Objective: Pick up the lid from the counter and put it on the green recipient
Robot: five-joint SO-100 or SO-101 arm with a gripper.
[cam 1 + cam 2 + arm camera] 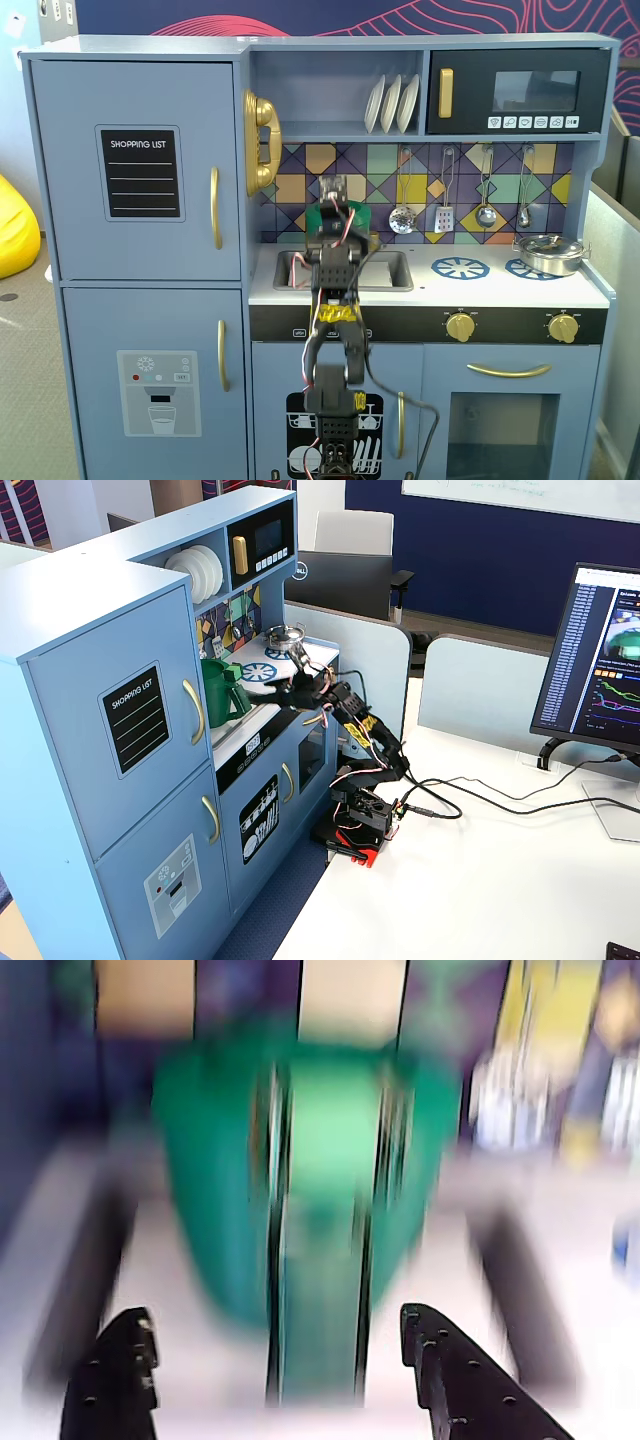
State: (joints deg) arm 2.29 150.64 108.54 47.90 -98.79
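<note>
The black two-finger gripper (275,1360) stands spread and empty before the tall dark-green ribbed plastic pot (310,1180) in the sink. The blurred wrist view seemingly shows no green lid anywhere, so the arm should find it before reaching.

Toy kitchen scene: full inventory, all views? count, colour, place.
green pot: 1, dark green, in the sink, at the counter's left end
steel pot: 1, shiny, right burner print
burner prints: 2, blue, right of sink
plates: 3, white, upper shelf
hanging utensils: 4, silver, on the backsplash
toy phone: 1, gold, left of the shelf
monitor: 1, black, desk at right
lid: not visible in any view
arm: 1, black
claw: 1, black, open, facing the green pot, empty
</note>
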